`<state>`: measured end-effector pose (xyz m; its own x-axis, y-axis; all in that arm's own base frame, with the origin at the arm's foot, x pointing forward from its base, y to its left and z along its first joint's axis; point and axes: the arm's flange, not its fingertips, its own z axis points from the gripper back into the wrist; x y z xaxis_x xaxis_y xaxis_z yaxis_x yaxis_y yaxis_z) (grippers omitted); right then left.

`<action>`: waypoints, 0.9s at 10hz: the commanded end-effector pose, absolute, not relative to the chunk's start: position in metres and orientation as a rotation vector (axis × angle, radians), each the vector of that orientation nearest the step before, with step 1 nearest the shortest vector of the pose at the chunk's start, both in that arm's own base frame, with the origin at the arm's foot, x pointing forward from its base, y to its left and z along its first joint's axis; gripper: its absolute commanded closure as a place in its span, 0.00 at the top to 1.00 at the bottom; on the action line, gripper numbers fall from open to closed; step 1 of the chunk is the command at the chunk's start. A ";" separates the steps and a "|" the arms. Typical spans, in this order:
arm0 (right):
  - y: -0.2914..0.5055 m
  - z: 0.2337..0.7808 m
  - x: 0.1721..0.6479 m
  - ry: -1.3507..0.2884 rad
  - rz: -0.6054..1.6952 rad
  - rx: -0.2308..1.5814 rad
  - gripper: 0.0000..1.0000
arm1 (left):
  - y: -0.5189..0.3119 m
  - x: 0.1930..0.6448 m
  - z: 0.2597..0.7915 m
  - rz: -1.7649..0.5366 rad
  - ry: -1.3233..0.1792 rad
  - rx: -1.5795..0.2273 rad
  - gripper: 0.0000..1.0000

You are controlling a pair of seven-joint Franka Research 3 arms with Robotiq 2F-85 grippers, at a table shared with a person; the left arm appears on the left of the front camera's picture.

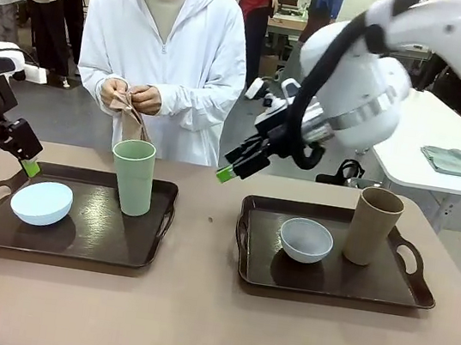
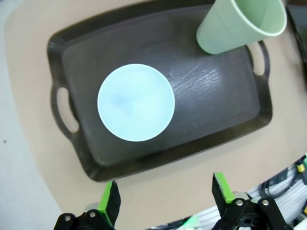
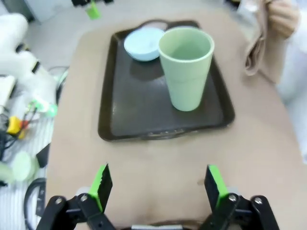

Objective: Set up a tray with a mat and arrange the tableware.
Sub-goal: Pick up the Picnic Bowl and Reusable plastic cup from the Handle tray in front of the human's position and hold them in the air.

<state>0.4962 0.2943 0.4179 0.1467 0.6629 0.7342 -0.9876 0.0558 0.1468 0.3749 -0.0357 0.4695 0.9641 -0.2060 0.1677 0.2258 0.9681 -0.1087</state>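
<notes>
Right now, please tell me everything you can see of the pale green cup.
The pale green cup is tall, smooth and matte, plastic-looking, widening slightly toward its open rim. It stands upright and empty at the far right of the left dark tray, apart from the pale blue bowl. Only the tray touches it.

Left pincer [image 2: 165, 191] and right pincer [image 3: 157, 179] both spread wide, empty, tilted downward.
</notes>
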 end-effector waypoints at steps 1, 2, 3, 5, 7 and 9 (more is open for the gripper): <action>0.328 0.418 0.527 -0.473 1.476 0.725 1.00 | -0.036 0.377 0.463 -0.249 -0.185 -0.154 1.00; 0.338 0.416 0.533 -0.477 1.519 0.736 1.00 | -0.037 0.379 0.459 -0.245 -0.184 -0.160 1.00; 0.346 0.415 0.533 -0.493 1.544 0.748 1.00 | -0.037 0.379 0.458 -0.228 -0.185 -0.165 1.00; 0.343 0.407 0.524 -0.489 1.516 0.745 1.00 | -0.035 0.378 0.464 -0.226 -0.164 -0.135 1.00; 0.343 0.407 0.524 -0.489 1.516 0.745 1.00 | -0.035 0.378 0.464 -0.226 -0.164 -0.135 1.00; 0.347 0.411 0.528 -0.497 1.529 0.745 1.00 | -0.035 0.379 0.464 -0.218 -0.172 -0.140 1.00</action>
<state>0.5288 0.3445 0.4098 0.0175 0.7038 0.7102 -0.9870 -0.1014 0.1248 0.3791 -0.0354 0.4644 0.9620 -0.2023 0.1834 0.2262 0.9667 -0.1197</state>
